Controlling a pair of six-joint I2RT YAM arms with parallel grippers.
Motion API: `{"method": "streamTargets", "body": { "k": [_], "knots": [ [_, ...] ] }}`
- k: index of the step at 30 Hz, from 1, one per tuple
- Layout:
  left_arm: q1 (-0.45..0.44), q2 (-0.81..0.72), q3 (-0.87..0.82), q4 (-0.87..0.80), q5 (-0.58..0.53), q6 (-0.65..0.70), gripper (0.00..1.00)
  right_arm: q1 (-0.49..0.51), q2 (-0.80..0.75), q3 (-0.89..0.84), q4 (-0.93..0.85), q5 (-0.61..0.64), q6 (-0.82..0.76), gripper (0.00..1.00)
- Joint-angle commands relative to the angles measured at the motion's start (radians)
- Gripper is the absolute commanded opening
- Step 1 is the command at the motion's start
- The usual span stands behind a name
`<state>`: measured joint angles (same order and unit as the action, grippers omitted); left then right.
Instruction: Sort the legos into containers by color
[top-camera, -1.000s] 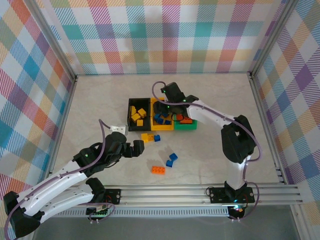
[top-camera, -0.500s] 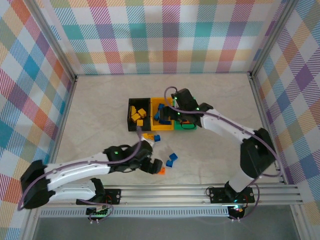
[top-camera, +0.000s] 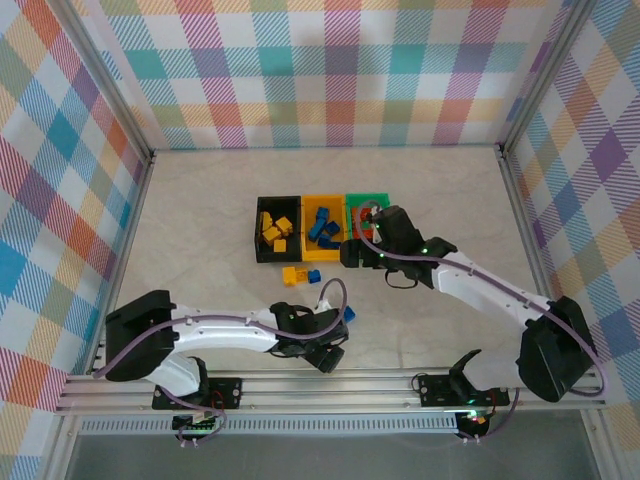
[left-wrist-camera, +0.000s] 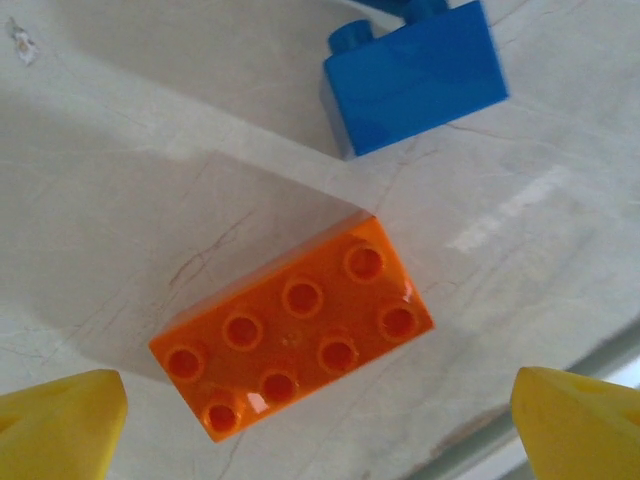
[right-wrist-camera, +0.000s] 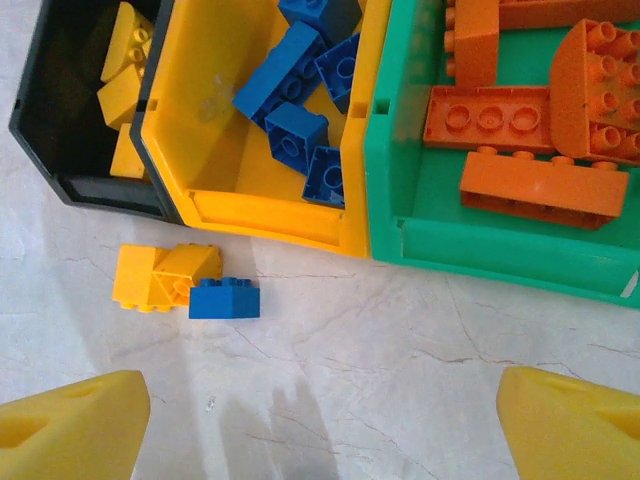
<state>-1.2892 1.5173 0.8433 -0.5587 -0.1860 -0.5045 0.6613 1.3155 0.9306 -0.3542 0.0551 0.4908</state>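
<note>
My left fingers (left-wrist-camera: 60, 428) are spread wide and hold nothing. An orange lego (left-wrist-camera: 295, 330) lies studs-up on the worktop (left-wrist-camera: 120, 120) between them, touching neither. A blue lego (left-wrist-camera: 415, 80) sits just beyond it, near but apart. In the top view this arm reaches low across the near edge of the worktop.

My right fingers (right-wrist-camera: 570, 425) are also wide open and empty, hanging above bare worktop in front of the containers. The black bin (right-wrist-camera: 30, 125) holds yellow legos (right-wrist-camera: 125, 55), the yellow-orange bin (right-wrist-camera: 265, 215) holds blue ones (right-wrist-camera: 295, 135), and the green bin (right-wrist-camera: 480, 250) holds orange ones (right-wrist-camera: 535, 185). Just in front of the yellow-orange bin, two loose yellow legos (right-wrist-camera: 150, 278) lie against a loose blue lego (right-wrist-camera: 225, 298).
</note>
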Motion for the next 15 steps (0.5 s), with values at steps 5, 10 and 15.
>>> {"method": "streamTargets", "body": {
  "k": [5,10,15],
  "knots": [
    [-0.009,0.098,0.041,-0.028,-0.105,0.012,0.95,-0.002,-0.051,-0.027,0.028,0.017,0.001,0.90],
    [0.018,0.129,0.055,-0.017,-0.116,0.038,0.86,-0.003,-0.070,-0.026,0.020,0.027,-0.005,0.91],
    [0.046,0.141,0.050,-0.001,-0.084,0.060,0.75,-0.003,-0.084,-0.031,0.017,0.034,-0.005,0.91]
  ]
}}
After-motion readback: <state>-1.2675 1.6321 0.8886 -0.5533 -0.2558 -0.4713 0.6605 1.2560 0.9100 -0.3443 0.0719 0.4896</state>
